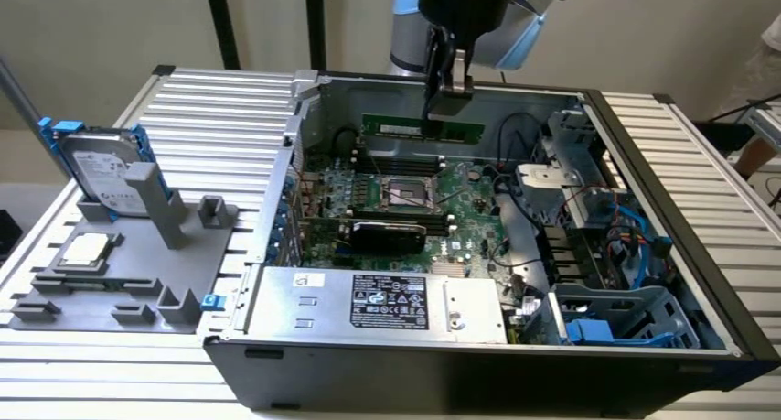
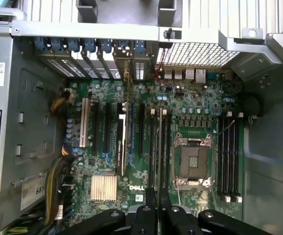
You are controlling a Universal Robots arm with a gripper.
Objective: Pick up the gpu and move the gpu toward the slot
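**Desk:** Where is the gripper, and what is it doing?

**Me:** The gripper [image 1: 437, 109] hangs over the far side of the open case [image 1: 683, 283]. In the wrist view its fingers [image 2: 151, 208] stand narrow, with a thin gap between them. In the exterior view a green memory stick [image 1: 397, 127] sits right at the fingertips, and I judge it is pinched there. So the gripper is not holding the card.

**Desk:** And the gpu?

**Me:** The gpu [image 1: 384, 232] stands on edge on the motherboard [image 1: 470, 187], black shroud facing the camera. It is untouched and well apart from the gripper. From the gripper it lies lower, nearer the camera and a little toward the exterior view's left, beyond the CPU socket [image 1: 409, 193].

**Desk:** How does its long axis run?

**Me:** It runs across the exterior view, roughly parallel to the green stick. In the wrist view the gpu [image 2: 120, 142] shows edge-on as a dark strip. It is parallel to the gap between the fingers and offset sideways from that gap, on the side away from the CPU socket [image 2: 194, 161]. I read the offset as sideways and downward, with little twist.

**Desk:** The slot?

**Me:** The slot [image 2: 132, 129] is a blue strip just beside the card and parallel to it. I cannot tell whether they touch.
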